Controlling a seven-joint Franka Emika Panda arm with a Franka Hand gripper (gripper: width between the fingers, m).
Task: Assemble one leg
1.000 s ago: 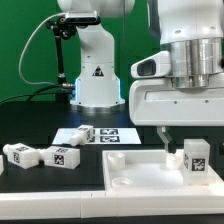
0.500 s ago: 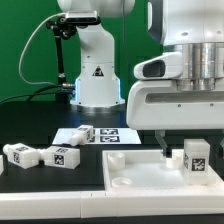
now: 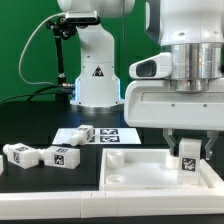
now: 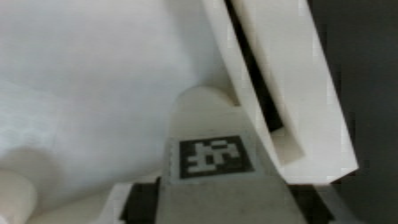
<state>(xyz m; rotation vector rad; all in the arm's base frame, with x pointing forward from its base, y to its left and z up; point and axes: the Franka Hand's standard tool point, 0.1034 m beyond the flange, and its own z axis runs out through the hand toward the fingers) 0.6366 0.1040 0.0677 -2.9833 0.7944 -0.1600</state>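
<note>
My gripper [image 3: 188, 150] is shut on a leg [image 3: 188, 161], a small white block with a black-and-white tag. I hold it upright over the near right corner of the large flat white square piece with a raised rim [image 3: 130, 176]. Whether the leg's lower end touches that piece, I cannot tell. In the wrist view the leg [image 4: 214, 150] runs out between my dark fingers [image 4: 151, 200], tag facing the camera, with the raised rim [image 4: 267, 80] beside it. The gripper [image 4: 217, 200] sits at the picture's edge.
Two more legs [image 3: 18, 154] [image 3: 60, 156] lie on the black table at the exterior view's left. A third leg [image 3: 78, 134] lies on the marker board [image 3: 112, 134]. The arm's white base [image 3: 97, 75] stands behind, against a green backdrop.
My gripper has shifted slightly toward the exterior view's left and a little lower, and has closed on the leg. The other legs have not moved.
</note>
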